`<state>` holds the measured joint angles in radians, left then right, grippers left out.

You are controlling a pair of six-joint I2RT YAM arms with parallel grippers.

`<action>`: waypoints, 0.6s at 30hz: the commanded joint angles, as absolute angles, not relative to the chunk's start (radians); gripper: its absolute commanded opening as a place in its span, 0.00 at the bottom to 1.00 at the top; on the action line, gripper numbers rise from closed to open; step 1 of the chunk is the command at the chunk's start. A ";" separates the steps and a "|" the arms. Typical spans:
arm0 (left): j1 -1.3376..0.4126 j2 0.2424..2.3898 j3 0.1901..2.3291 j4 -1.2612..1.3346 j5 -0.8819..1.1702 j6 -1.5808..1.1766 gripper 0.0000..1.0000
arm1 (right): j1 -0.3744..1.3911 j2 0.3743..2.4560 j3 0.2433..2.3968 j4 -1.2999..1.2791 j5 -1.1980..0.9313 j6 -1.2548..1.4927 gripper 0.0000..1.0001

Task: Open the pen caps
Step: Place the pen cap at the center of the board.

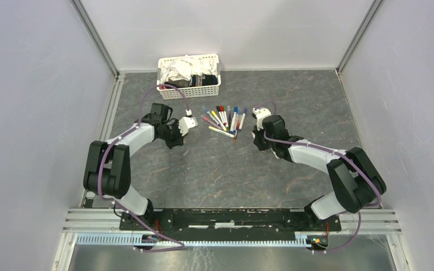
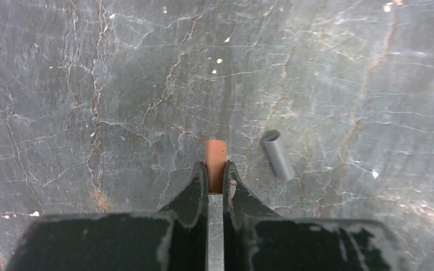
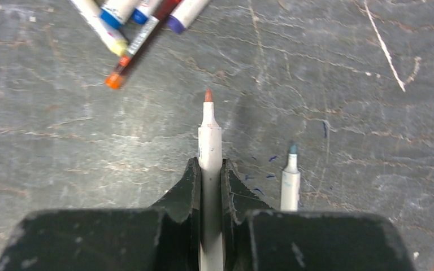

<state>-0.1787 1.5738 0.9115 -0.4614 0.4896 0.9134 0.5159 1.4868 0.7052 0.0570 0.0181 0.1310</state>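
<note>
My left gripper (image 2: 215, 172) is shut on a small orange pen cap (image 2: 215, 161), held just over the table. A loose grey cap (image 2: 277, 154) lies on the table right of it. My right gripper (image 3: 209, 169) is shut on a white pen barrel (image 3: 209, 144) whose orange tip is bare. A second uncapped pen (image 3: 290, 180) with a bluish tip lies to its right. Several capped pens (image 1: 224, 119) lie in a fan between the two arms; some of their ends (image 3: 125, 45) show in the right wrist view. The left gripper (image 1: 176, 135) and right gripper (image 1: 258, 138) flank that pile.
A white slotted basket (image 1: 189, 90) of cloths stands at the back, behind the pens. Grey walls close the table on the left, right and back. Blue ink marks (image 3: 271, 160) dot the table near the uncapped pen.
</note>
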 commanded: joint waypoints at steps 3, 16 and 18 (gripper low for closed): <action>-0.197 1.599 0.897 -0.362 0.441 0.836 0.03 | 0.520 1.513 0.685 0.133 0.173 0.167 0.11; -0.238 1.571 0.913 -0.477 0.492 0.862 0.38 | 0.520 1.490 0.556 0.156 0.197 0.207 0.37; -0.238 1.557 0.932 -0.488 0.493 0.849 0.41 | 0.519 1.476 0.548 0.156 0.203 0.209 0.38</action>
<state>-0.2363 1.6047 0.8925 -0.4557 0.4557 0.8875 0.5163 1.5005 0.5797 0.1654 0.1719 0.1879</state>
